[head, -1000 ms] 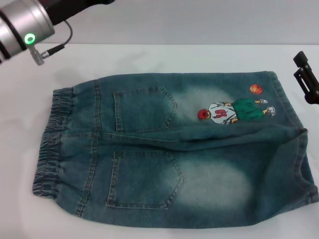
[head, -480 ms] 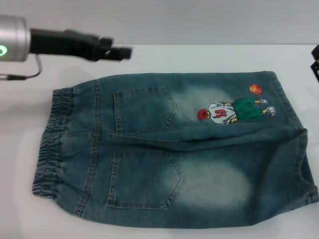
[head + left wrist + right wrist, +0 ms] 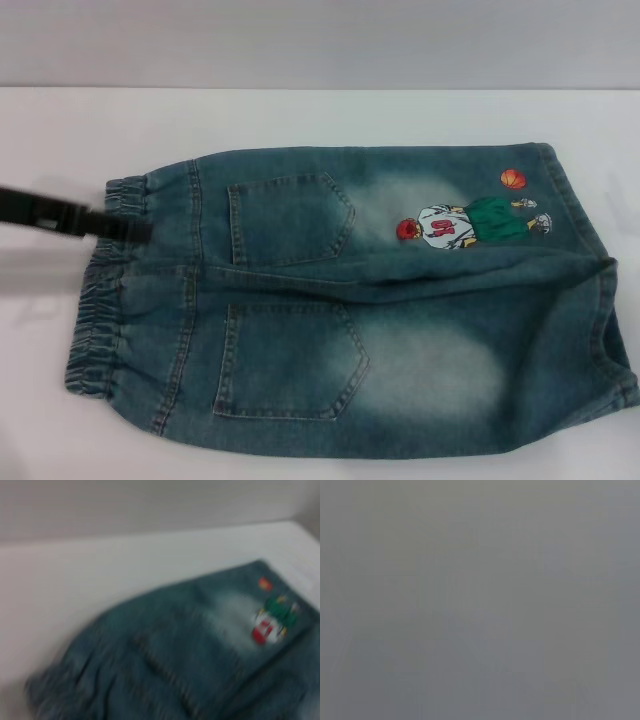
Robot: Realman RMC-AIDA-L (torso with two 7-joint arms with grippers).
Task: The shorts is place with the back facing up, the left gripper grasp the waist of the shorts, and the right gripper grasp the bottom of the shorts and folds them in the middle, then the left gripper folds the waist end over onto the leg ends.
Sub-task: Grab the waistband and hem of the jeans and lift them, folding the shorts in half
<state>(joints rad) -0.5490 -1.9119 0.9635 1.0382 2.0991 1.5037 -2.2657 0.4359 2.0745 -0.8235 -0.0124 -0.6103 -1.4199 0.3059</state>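
The left gripper (image 3: 125,228) has swung from the far left down over the waistband (image 3: 105,290) of the flat, back-up shorts (image 3: 350,300), finger state indeterminable, so the waist grasp appears imminent; the right gripper has left view.

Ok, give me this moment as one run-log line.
stage: reaching for waist | left gripper: at waist end, grasp unconfirmed | right gripper: out of view | shorts: flat, back up, unfolded
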